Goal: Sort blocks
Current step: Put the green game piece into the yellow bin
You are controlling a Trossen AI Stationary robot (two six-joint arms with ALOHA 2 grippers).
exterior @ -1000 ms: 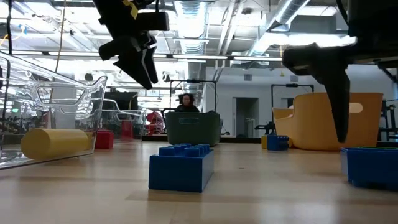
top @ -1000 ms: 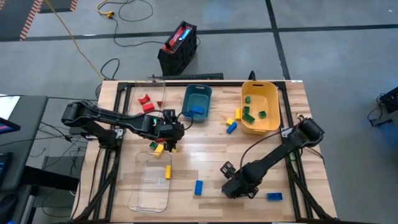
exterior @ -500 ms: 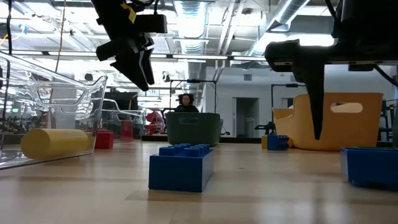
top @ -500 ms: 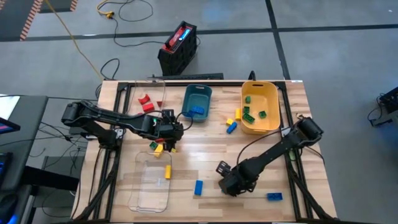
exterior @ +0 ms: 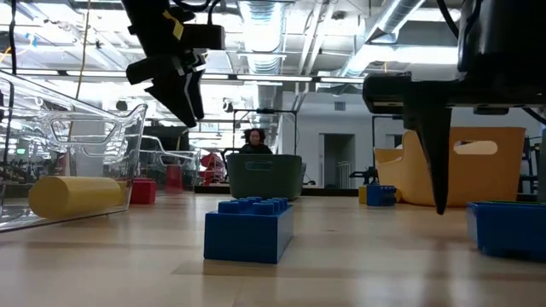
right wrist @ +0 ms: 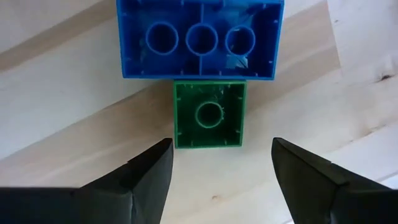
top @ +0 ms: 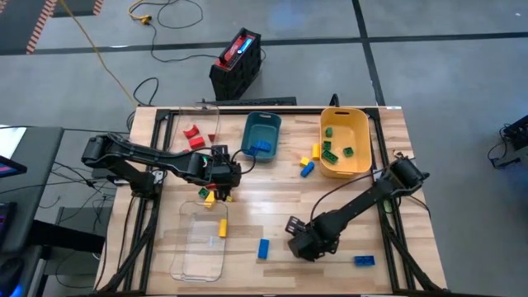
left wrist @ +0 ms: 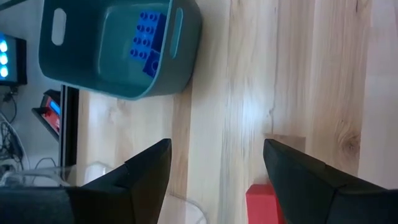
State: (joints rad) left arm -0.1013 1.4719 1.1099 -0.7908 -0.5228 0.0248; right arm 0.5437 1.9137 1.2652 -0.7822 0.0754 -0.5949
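right gripper (right wrist: pixel 217 180) | fingers released, shifting left over the counter (top: pixel 272 202) toward the green block (right wrist: pixel 209 114) | left gripper (left wrist: pixel 214 177) released, waiting | grasp is nearing

Colours on the pale wood table (top: pixel 272 206)

Blue blocks (top: pixel 261 148) sit in the teal bin (top: pixel 262 124), green blocks (top: pixel 330 150) in the yellow bin (top: pixel 345 115); a blue block (right wrist: pixel 200 38) touches a green block (right wrist: pixel 209 114).

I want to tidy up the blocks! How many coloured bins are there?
2: a teal bin at the back middle, and a yellow bin just right of it. None looks hidden.
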